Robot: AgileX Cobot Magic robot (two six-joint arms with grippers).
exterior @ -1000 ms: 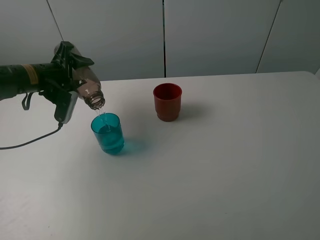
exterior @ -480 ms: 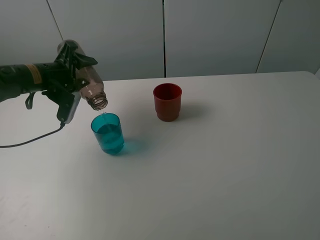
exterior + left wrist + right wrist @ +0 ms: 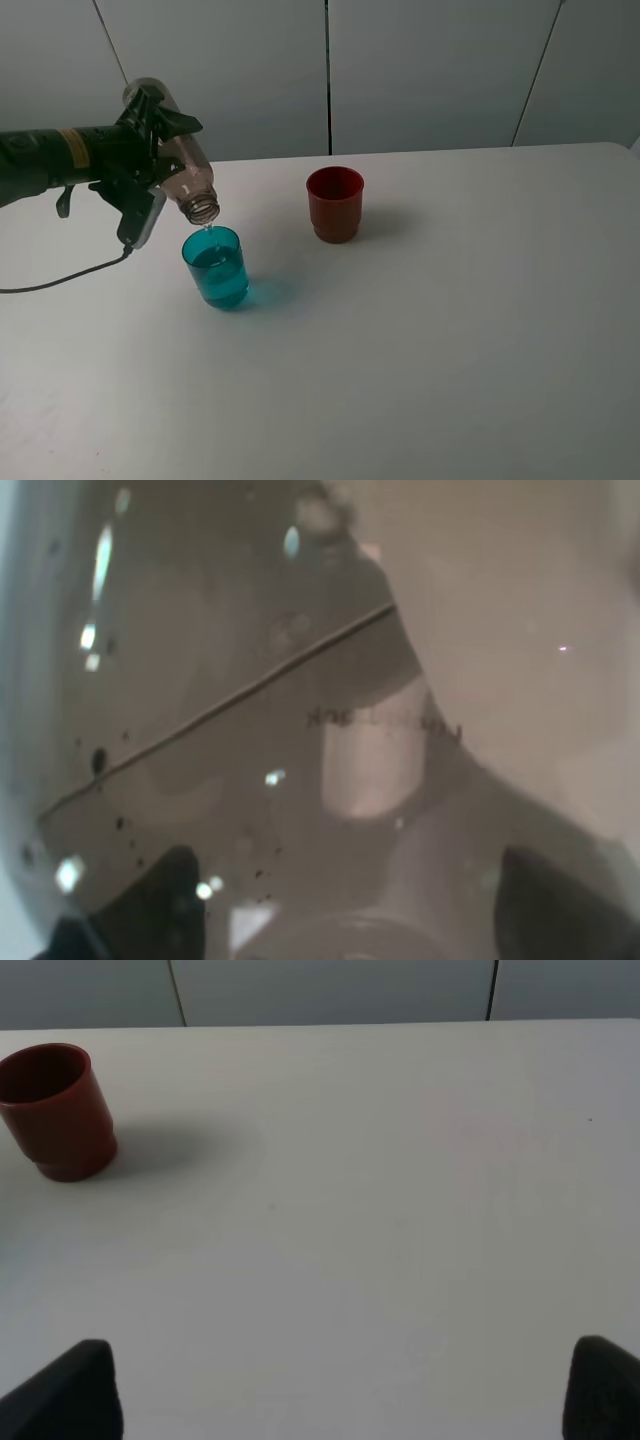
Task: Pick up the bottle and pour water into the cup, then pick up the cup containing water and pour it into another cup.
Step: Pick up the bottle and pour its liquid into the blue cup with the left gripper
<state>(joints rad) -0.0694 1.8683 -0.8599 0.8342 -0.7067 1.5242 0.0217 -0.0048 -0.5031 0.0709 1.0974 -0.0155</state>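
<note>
My left gripper (image 3: 153,165), reaching in level, clamps the clear tinted bottle (image 3: 187,182), neck tilted down over the smooth teal cup (image 3: 216,268).

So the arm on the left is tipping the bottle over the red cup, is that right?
Not quite: the bottle is tipped over the teal cup, not the red cup, which stands apart from them. The exterior high view shows it.

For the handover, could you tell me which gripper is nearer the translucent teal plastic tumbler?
Left. The left gripper hangs close above the tumbler, gripping the clear tinted plastic bottle; the right gripper is outside the high view.
</note>
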